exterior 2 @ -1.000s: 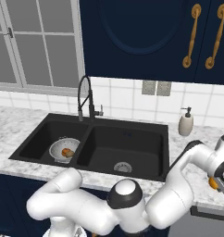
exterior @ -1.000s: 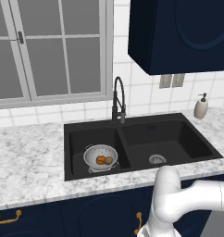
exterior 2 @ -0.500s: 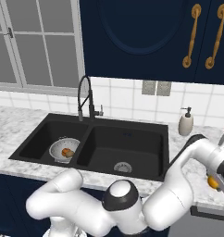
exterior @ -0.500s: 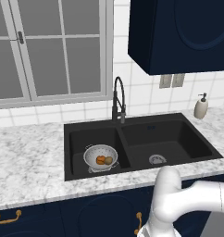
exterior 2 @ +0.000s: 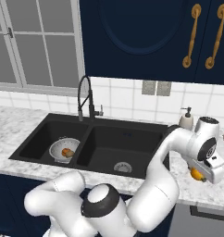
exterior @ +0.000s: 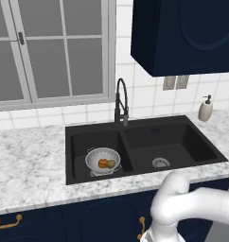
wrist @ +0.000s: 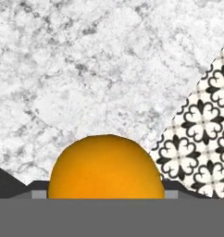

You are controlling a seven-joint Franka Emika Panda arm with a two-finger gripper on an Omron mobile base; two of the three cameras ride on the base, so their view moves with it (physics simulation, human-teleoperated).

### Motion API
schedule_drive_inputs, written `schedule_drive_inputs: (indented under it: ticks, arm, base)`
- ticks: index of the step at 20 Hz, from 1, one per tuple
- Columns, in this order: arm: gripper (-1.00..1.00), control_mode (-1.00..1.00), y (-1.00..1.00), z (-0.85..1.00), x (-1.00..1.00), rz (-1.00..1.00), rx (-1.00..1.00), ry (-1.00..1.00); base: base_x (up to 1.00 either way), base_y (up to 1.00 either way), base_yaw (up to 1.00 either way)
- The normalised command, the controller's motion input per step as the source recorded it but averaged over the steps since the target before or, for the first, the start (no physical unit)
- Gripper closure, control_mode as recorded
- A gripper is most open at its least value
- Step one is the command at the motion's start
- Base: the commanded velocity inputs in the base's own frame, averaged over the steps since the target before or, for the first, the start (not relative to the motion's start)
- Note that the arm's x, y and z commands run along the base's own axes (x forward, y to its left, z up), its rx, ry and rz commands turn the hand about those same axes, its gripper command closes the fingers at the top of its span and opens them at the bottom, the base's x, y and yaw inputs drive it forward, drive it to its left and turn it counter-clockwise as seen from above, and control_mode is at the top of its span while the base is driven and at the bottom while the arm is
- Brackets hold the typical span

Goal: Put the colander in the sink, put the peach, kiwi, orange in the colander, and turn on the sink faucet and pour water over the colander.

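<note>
One orange sits gripped between the jaws of the gripper; two fruits lie in the one colander. No writing is legible.

A: Surfaces?
B: Orange at my pincer: smooth, matt skin. Worktop is grey-veined marble, polished look. Sink matt black; faucet dark metal.
A: Colander?
B: Pale, perforated, dull sheen. Floor past the worktop's edge: patterned tile.
</note>
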Motion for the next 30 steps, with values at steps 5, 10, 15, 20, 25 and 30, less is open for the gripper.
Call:
schedule_drive_inputs:
  ticks: [5, 10, 15, 20, 25, 30]
  arm:
    - [1.00, -1.00, 0.93, 0.14, -0.17, 0.36, -0.19, 0.00]
    - [1.00, -1.00, 0.94, 0.17, -0.13, 0.37, -0.10, 0.01]
    - [1.00, -1.00, 0.86, 0.24, -0.14, 0.43, 0.00, 0.11]
    - [1.00, -1.00, 0.85, 0.22, -0.17, 0.49, 0.00, 0.13]
    - [1.00, -1.00, 0.89, 0.23, -0.12, 0.42, 0.01, 0.17]
    - [1.00, -1.00, 0.96, 0.13, -0.17, 0.32, 0.05, 0.06]
  base:
    - [0.00, 0.00, 0.00]
    - [0.00, 0.00, 0.00]
    - [0.00, 0.00, 0.00]
    - [0.00, 0.00, 0.00]
    - [0.00, 0.00, 0.00]
    - [0.00, 0.00, 0.00]
